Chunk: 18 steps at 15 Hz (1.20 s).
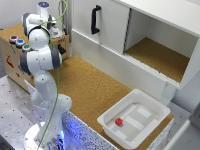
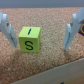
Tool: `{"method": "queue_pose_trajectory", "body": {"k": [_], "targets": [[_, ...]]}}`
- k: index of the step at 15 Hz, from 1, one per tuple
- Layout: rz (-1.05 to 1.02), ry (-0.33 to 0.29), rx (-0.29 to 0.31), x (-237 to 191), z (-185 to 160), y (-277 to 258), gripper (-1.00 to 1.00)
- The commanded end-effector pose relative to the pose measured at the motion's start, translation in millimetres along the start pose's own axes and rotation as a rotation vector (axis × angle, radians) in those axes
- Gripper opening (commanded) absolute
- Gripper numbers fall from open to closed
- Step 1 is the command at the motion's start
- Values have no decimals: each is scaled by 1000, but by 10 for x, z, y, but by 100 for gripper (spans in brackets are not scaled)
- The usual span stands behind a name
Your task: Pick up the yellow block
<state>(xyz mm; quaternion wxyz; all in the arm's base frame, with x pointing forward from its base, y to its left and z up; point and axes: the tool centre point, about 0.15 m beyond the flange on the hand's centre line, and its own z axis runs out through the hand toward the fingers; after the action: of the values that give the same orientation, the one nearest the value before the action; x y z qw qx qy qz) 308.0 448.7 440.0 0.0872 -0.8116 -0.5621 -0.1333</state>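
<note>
In the wrist view the yellow block (image 2: pixel 29 39) sits on the cork surface, with a black "S" on the side facing the camera and an "I" on its top face. My gripper (image 2: pixel 40 45) is open, and its two pale fingers (image 2: pixel 6 30) stand on either side of the block. The block is closer to one finger than to the other, and neither touches it. In the exterior view the folded white arm (image 1: pixel 42 60) hides the block, and I cannot make out the gripper there.
A white bin (image 1: pixel 150 107) with a small red block (image 1: pixel 119 121) in it stands at the exterior view's lower right. A white cabinet with an open compartment (image 1: pixel 160 55) and a black handle (image 1: pixel 95 19) runs along the back. A wooden box (image 1: pixel 12 52) with coloured knobs is at the left.
</note>
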Motion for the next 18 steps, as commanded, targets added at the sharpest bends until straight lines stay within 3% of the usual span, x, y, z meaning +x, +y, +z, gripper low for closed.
{"method": "queue_pose_trajectory", "body": {"k": [1,5,7,8,12,18], "targets": [[-23,-23,14,43,-8,-27,100],[38,-188,56,219,-44,-113,100],[35,-293,-16,328,-82,-210,100],[40,-343,-84,387,-89,-258,100],[44,-466,-119,552,43,-303,100],[131,-399,-17,530,202,-17,100]]}}
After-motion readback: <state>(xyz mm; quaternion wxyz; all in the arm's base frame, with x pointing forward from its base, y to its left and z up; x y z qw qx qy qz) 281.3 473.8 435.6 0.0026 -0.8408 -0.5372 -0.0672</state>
